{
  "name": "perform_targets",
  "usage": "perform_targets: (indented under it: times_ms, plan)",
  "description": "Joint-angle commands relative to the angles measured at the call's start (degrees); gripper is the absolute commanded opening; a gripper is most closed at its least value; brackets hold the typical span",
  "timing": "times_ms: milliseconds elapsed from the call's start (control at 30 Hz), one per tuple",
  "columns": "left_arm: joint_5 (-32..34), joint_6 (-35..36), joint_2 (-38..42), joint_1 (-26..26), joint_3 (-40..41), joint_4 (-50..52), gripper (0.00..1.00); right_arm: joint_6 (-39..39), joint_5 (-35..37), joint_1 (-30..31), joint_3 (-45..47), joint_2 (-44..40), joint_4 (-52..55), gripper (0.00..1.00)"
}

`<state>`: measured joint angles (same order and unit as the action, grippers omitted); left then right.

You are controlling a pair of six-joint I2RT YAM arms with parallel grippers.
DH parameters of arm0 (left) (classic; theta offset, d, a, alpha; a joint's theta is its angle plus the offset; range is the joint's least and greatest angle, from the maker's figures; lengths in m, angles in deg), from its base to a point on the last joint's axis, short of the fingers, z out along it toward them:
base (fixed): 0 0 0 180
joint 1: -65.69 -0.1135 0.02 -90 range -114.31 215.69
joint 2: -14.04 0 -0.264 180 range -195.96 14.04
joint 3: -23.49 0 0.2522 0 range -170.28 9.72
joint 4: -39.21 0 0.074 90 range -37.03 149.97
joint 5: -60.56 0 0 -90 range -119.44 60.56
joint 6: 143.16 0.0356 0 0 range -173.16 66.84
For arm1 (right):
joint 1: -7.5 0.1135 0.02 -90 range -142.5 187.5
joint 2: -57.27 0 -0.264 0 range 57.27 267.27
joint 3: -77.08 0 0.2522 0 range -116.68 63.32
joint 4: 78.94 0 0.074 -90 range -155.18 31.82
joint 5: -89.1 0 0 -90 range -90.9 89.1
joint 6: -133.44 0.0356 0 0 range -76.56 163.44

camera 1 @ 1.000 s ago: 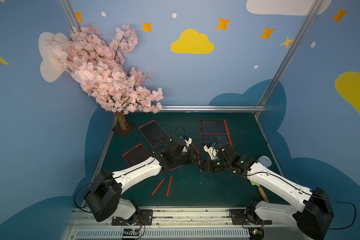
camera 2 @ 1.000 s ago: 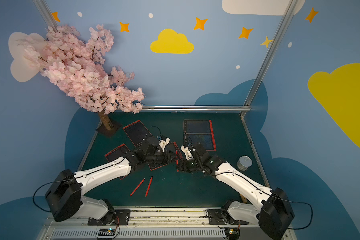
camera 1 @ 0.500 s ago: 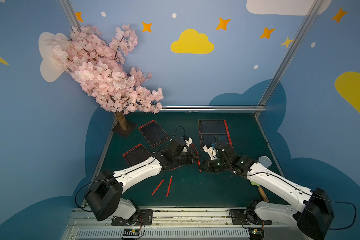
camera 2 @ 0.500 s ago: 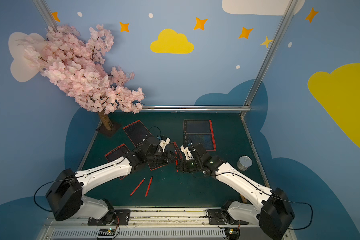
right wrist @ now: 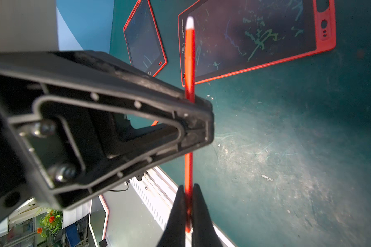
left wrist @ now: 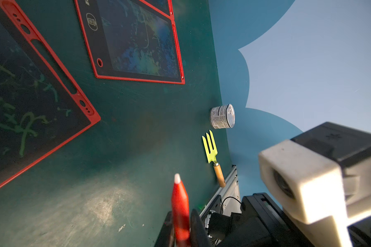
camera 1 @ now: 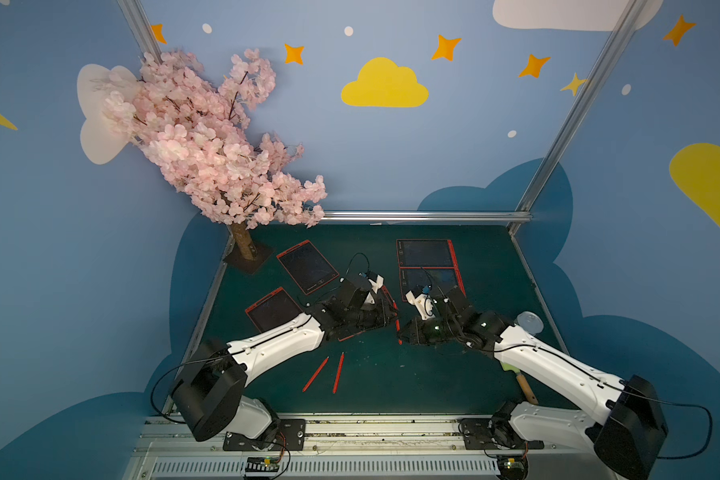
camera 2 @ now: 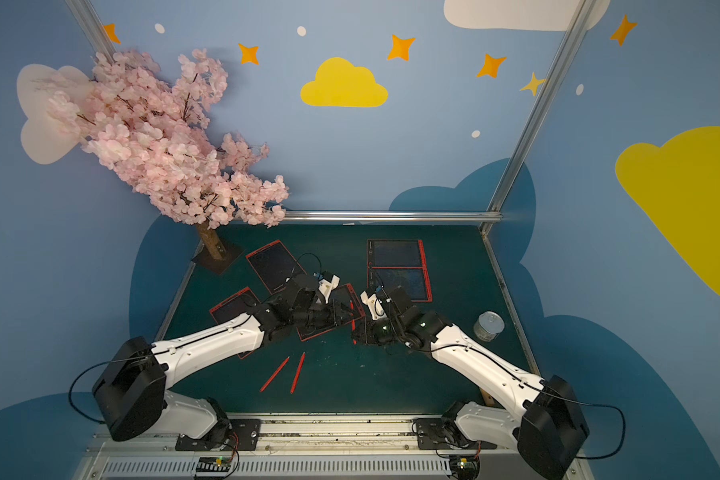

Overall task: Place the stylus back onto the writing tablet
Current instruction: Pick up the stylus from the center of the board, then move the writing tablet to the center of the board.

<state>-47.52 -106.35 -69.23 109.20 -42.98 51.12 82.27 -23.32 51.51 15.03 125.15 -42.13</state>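
A red stylus (camera 1: 396, 322) (camera 2: 353, 318) with a white tip hangs above mid-table, held at both ends. My right gripper (right wrist: 188, 189) (camera 1: 404, 332) is shut on its rear end. My left gripper (left wrist: 181, 213) (camera 1: 385, 320) is shut on it near the white tip, and its black fingers (right wrist: 116, 119) cross the stylus (right wrist: 189, 53) in the right wrist view. The writing tablet (right wrist: 255, 36) (left wrist: 19, 96) (camera 2: 321, 328), red-framed with green scribbles, lies flat just beyond and partly under the left arm. Its side slot (left wrist: 51, 59) is empty.
Several more red-framed tablets lie at the back (camera 1: 307, 266) (camera 1: 273, 309) (camera 1: 425, 253) (camera 1: 431, 280). Two loose red styluses (camera 1: 315, 374) (camera 1: 338, 378) lie near the front. A tin can (camera 1: 529, 322) (left wrist: 222, 116) and a yellow garden fork (left wrist: 211, 149) are at the right edge, and a blossom tree (camera 1: 208, 145) stands back left.
The left gripper's jaws have closed in on the stylus. Both arms stay almost where they were, with the right still gripping the stylus.
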Motion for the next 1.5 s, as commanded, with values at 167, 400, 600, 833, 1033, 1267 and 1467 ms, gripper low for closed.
perform_targets:
  times_ms: [167, 400, 600, 833, 1033, 1267, 1467]
  plan:
    - [-0.68, 0.01, 0.38, -0.40, 0.76, -1.66, 0.11, -0.58, -0.57, 0.28, -0.40, 0.50, 0.25, 0.00]
    - [-0.66, 0.69, 0.08, -0.37, 0.68, -1.23, 0.06, -0.43, -0.39, 0.29, -0.48, 0.42, 0.07, 0.00]
    - [2.35, 3.88, 2.17, -0.75, 0.36, 3.41, 0.06, -0.22, 2.48, 0.03, -0.58, -1.12, 1.23, 0.23]
    - [4.29, 7.00, 7.17, -4.37, 1.55, 9.75, 0.08, -1.90, 5.10, -2.52, 0.55, -4.45, 0.58, 0.42]
    - [6.72, 9.38, 12.57, -7.28, 4.15, 14.23, 0.09, -4.57, 7.15, -8.17, -0.27, -3.50, 1.65, 0.35]
    - [7.50, 11.14, 17.97, -8.62, 7.24, 16.25, 0.10, -8.61, 10.01, -10.58, -9.15, 9.37, 6.13, 0.27]
    - [6.67, 13.22, 19.44, -8.75, 8.00, 17.38, 0.11, -17.83, 9.26, -10.92, -24.48, 26.04, 17.68, 0.19]
